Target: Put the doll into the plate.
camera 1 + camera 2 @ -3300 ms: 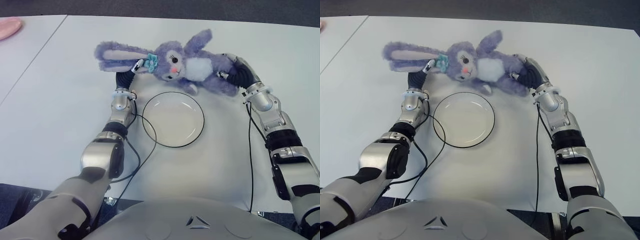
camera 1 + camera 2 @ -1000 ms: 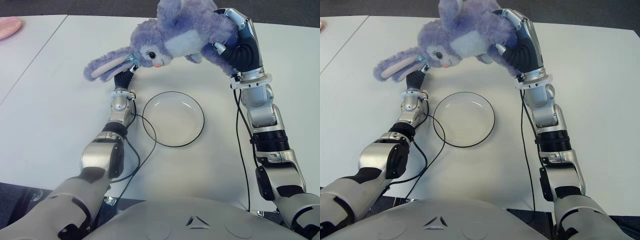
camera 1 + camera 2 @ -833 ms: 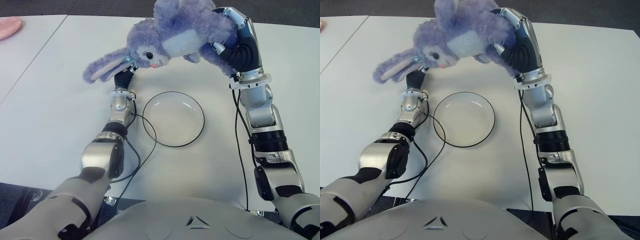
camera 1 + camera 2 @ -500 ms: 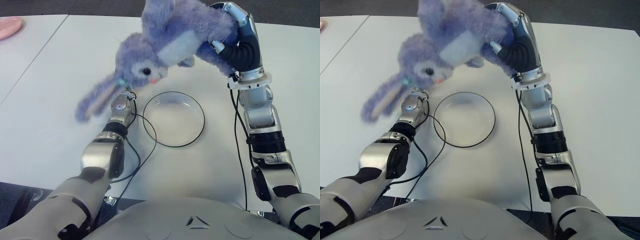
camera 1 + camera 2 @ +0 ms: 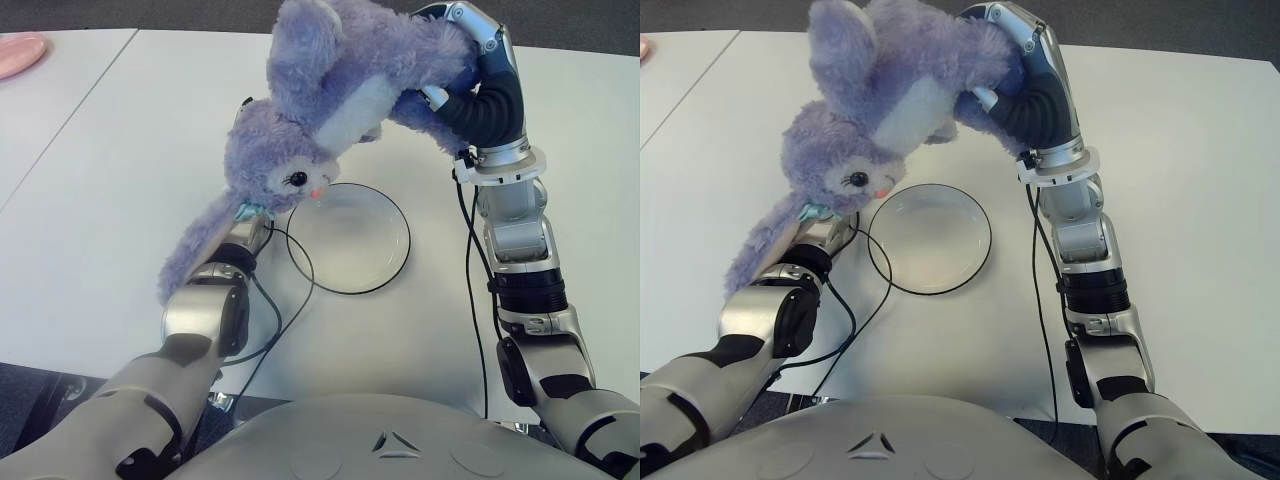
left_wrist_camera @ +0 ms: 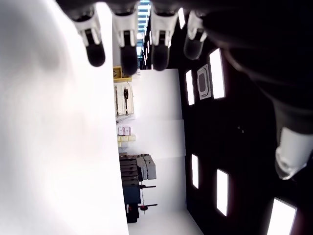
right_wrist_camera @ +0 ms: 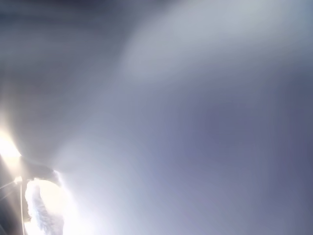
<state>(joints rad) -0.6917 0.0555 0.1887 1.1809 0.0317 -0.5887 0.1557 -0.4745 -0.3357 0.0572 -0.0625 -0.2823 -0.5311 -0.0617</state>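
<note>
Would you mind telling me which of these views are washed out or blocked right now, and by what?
Right wrist view: almost wholly filled by pale purple blur, the doll pressed against the lens, with bright glare in one corner. Left wrist view: the table is blown out to white, while the left hand's fingers read clearly, spread and empty. Both eye views are evenly lit; the plate is plain.

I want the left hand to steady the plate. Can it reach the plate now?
Probably yes. The left hand is open and empty, almost wholly hidden up and left of the plate, but the doll, held in the right hand, hangs over it.
</note>
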